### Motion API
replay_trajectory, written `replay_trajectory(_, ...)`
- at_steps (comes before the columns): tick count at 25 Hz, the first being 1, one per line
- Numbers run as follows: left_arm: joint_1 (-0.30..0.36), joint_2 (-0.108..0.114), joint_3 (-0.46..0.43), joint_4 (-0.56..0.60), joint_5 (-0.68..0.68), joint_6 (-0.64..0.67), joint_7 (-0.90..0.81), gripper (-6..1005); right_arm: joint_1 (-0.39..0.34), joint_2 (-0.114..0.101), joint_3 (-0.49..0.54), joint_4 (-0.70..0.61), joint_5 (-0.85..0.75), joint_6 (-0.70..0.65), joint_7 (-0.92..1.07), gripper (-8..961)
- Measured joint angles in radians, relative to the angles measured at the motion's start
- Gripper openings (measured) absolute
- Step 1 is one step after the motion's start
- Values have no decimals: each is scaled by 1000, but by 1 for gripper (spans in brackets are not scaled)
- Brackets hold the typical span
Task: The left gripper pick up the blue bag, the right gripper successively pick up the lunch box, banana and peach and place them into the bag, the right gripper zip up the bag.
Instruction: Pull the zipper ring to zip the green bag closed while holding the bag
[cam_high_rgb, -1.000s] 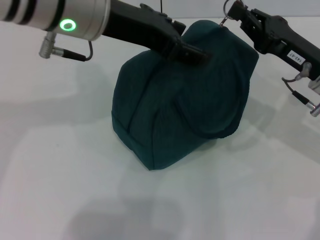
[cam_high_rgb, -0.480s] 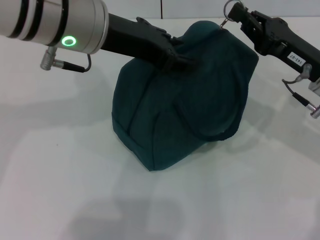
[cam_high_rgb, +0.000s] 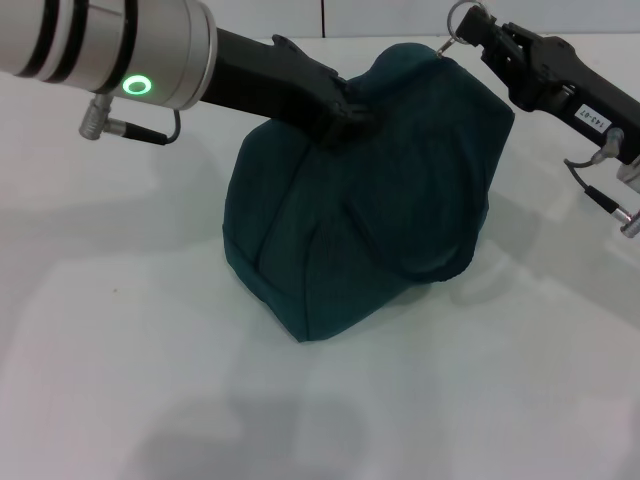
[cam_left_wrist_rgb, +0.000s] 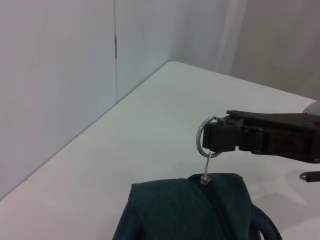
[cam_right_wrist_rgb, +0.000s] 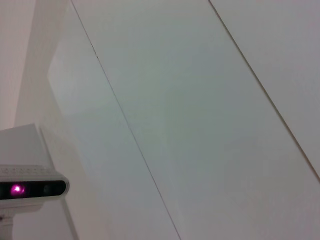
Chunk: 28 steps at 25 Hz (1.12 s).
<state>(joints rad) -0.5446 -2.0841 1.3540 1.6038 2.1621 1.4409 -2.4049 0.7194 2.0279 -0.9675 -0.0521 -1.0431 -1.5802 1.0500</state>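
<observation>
My right gripper (cam_high_rgb: 470, 28) clamped on zipper ring pull (cam_left_wrist_rgb: 206, 143), just above far top corner of blue bag (cam_high_rgb: 365, 190) sitting on table (cam_high_rgb: 120, 330). Zipper line runs from ring toward my left gripper (cam_high_rgb: 350, 118), on bag's top; its grip unclear.

soft, even light from overhead, no harsh glare

the white table (cam_high_rgb: 120, 330) is bright; the blue bag (cam_high_rgb: 360, 210) throws a faint shadow toward 4 o'clock, and a blurry grey one lies at 7 o'clock. the bag's folds read dark. the right wrist view is pale and low in contrast.
</observation>
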Motion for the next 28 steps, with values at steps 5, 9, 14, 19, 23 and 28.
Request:
replay_trajectory(5, 0, -2, 1, 0, 10, -3, 13, 194, -3, 0, 5, 1, 0, 2, 2, 63)
replay_trajectory(9, 4, -3, -6, 2, 4, -6, 26, 177, -19, 0, 7, 8, 26, 14, 3, 65)
replay_trajectory(14, 16, -2, -18, 6, -25, -8, 46, 155, -55, 0, 7, 12, 86, 79, 23, 67)
replay_trajectory(19, 22, -1, -38, 6, -64, 1, 73, 99, -84, 0, 7, 4, 116, 167, 45, 68)
replay_trajectory(23, 23, 1, -50, 6, -87, 2, 87, 76, -89, 0, 5, 1, 117, 274, 65, 70)
replay_trajectory(28, 25, -1, -59, 4, -91, 3, 97, 71, -80, 0, -5, 1, 107, 374, 64, 72)
